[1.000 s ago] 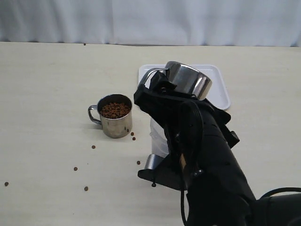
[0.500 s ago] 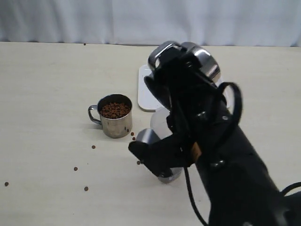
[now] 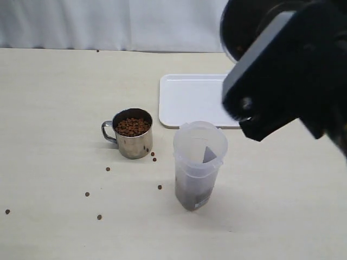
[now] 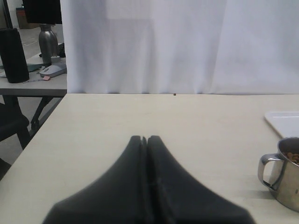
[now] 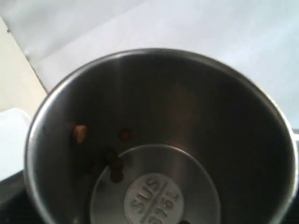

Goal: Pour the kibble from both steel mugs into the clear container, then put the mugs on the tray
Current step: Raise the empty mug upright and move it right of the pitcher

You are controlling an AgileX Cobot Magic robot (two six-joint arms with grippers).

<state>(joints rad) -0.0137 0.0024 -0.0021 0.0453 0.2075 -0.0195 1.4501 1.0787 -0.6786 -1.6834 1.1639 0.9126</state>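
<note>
One steel mug (image 3: 132,133), full of kibble (image 3: 132,126), stands upright on the table left of the clear container (image 3: 198,162). The container holds a dark layer of kibble low down. Behind it lies the white tray (image 3: 190,100), with nothing on it. The second steel mug (image 5: 159,140) fills the right wrist view, lifted in front of the curtain, with only a few pellets (image 5: 114,168) stuck inside. My right gripper holds it, though its fingers are hidden. My left gripper (image 4: 145,139) is shut and holds nothing; it is well above the table, left of the full mug (image 4: 286,173).
My right arm (image 3: 293,65) looms large at the upper right of the exterior view, covering the tray's right end. Several loose pellets (image 3: 107,169) lie on the table in front of the full mug. A white curtain backs the table.
My right arm has swung up and away from the container with the nearly empty mug, uncovering the container and most of the tray. The full mug has not moved.
</note>
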